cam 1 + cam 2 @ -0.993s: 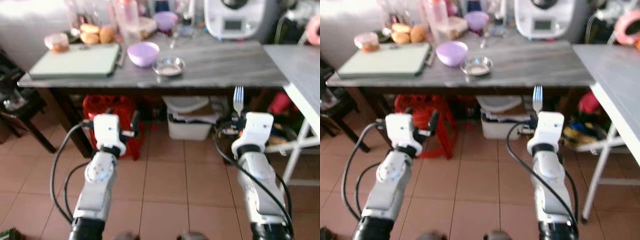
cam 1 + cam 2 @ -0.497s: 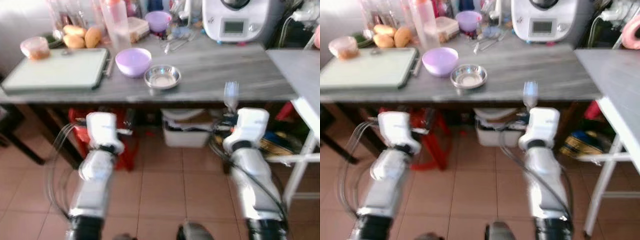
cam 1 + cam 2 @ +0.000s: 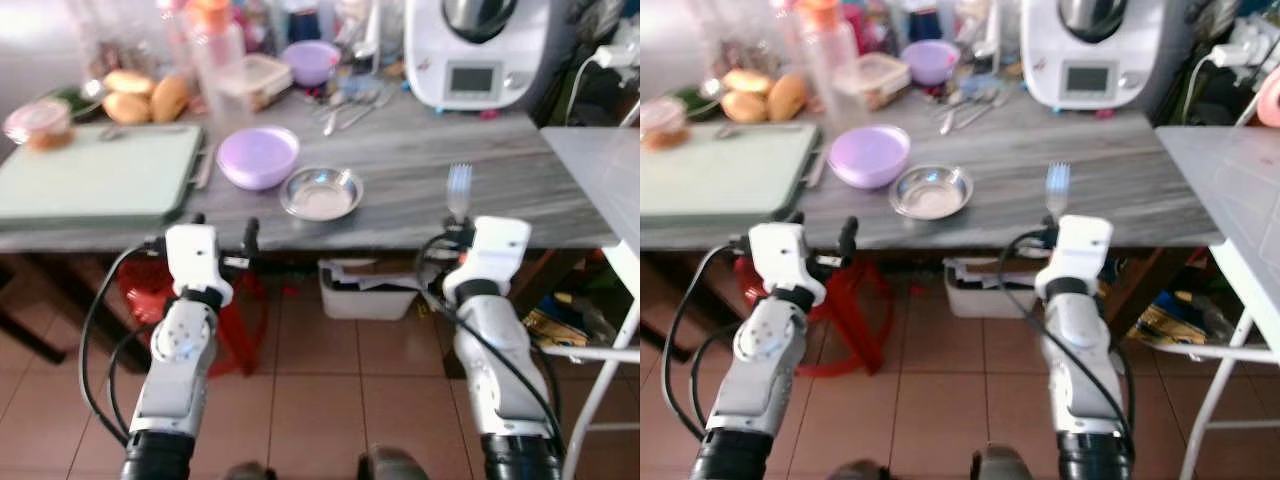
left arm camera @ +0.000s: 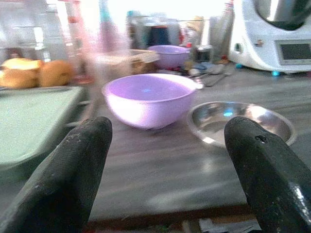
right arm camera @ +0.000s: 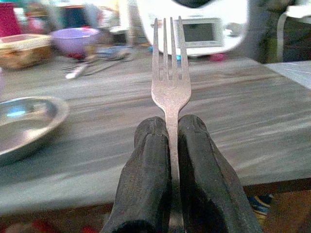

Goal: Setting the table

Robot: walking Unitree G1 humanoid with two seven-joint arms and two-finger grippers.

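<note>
Right gripper (image 5: 169, 145) at the near edge of the grey table (image 3: 520, 170), fingers pinched on the fork (image 5: 170, 82), tines pointing forward. Left gripper (image 4: 165, 145) spread wide, empty, facing the purple bowl (image 4: 148, 98) and steel dish (image 4: 240, 121). Bare tabletop beyond the fork.

Soft daylight, slightly blurred throughout; bright glare washes out the wrist views' backgrounds.

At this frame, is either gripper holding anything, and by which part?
The right gripper holds a fork by its handle just below the neck, tines pointing forward. The left gripper is open and holds nothing.
</note>
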